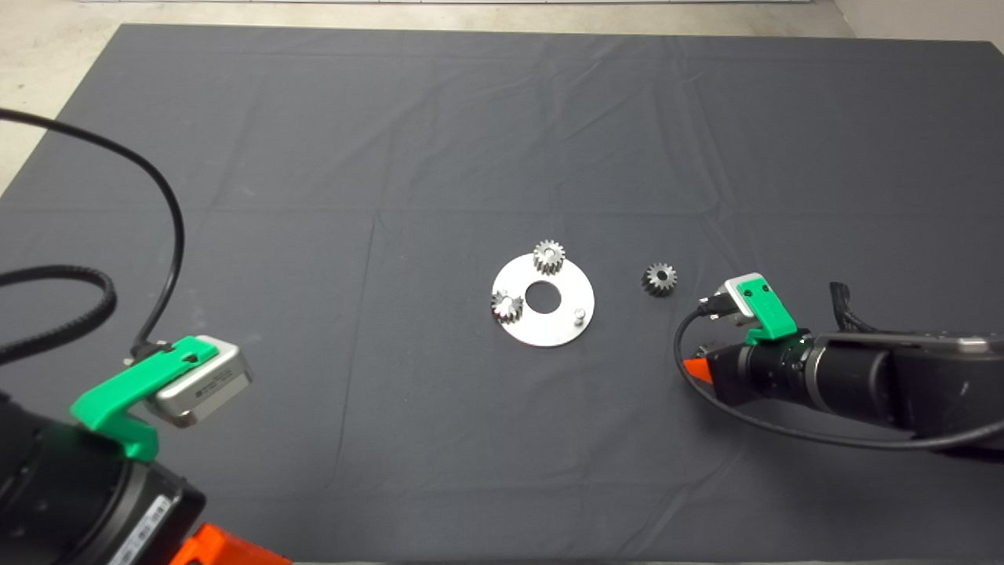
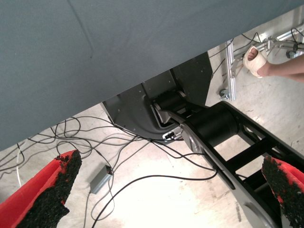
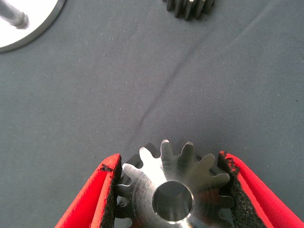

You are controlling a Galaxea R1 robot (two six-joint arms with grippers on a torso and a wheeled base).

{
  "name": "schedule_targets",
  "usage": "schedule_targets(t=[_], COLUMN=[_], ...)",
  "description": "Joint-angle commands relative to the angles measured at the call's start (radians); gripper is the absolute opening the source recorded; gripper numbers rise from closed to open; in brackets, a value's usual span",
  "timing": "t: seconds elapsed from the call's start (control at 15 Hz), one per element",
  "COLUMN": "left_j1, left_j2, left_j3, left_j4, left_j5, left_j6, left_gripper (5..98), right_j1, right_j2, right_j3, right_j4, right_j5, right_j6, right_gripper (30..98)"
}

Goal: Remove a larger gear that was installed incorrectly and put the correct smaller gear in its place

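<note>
- The right gripper point(image 3: 168, 190) is clamping the larger gear point(image 3: 173, 187), a shiny silver wheel with long flared teeth and a round centre hole; each black pad is pressing against teeth on an opposite side of it.
- In the head view, the right arm is reaching in low over the dark mat point(image 1: 392, 141), to the right of the round metal plate point(image 1: 558, 326), with only a red fingertip point(image 1: 696, 369) showing beneath its wrist.
- The smaller gear point(image 1: 660, 278), dark grey with short teeth, is lying flat on the mat between the plate and the right arm, just beside the plate but not touching it.
- The plate is sitting near the middle of the mat, with a large centre hole.
- Two brighter silver gears are sitting on the plate: one point(image 1: 549, 256) at its far edge and one point(image 1: 507, 305) at its left edge.
- A bare upright peg point(image 1: 580, 315) is standing on the plate's right side.
- The left gripper point(image 2: 166, 190) is waiting well to the left of the plate, fingers spread wide and grasping nothing.
- Its wrist view is showing the mat's edge, cables on a pale floor, and a person's foot point(image 2: 256, 61).
</note>
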Motion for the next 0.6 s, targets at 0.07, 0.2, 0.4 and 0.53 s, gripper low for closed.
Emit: schedule_targets(t=[0.07,0.2,0.4,0.53], left_j1=[-0.004,-0.004,-0.004,-0.004], left_j2=[-0.001,-0.002,-0.019,-0.023], left_j3=[-0.004,-0.005,-0.005,-0.005], left_j4=[-0.013,-0.013,-0.013,-0.013], left_j5=[0.007,0.008,0.008,0.009], left_j6=[-0.010,-0.010,-0.011,-0.011], left_gripper=[97.6,97.6,97.6,97.6], right_j1=[-0.017,-0.021,-0.023,-0.028], right_j2=[-0.013,-0.013,-0.014,-0.016], right_j3=[0.012,0.013,0.014,0.016], right_j4=[-0.080,-0.081,-0.081,-0.081], right_j5=[-0.043,-0.043,-0.041,-0.041], right_j6=[-0.018,-0.018,-0.018,-0.018], right_gripper=[49.3,49.3,49.4,49.5])
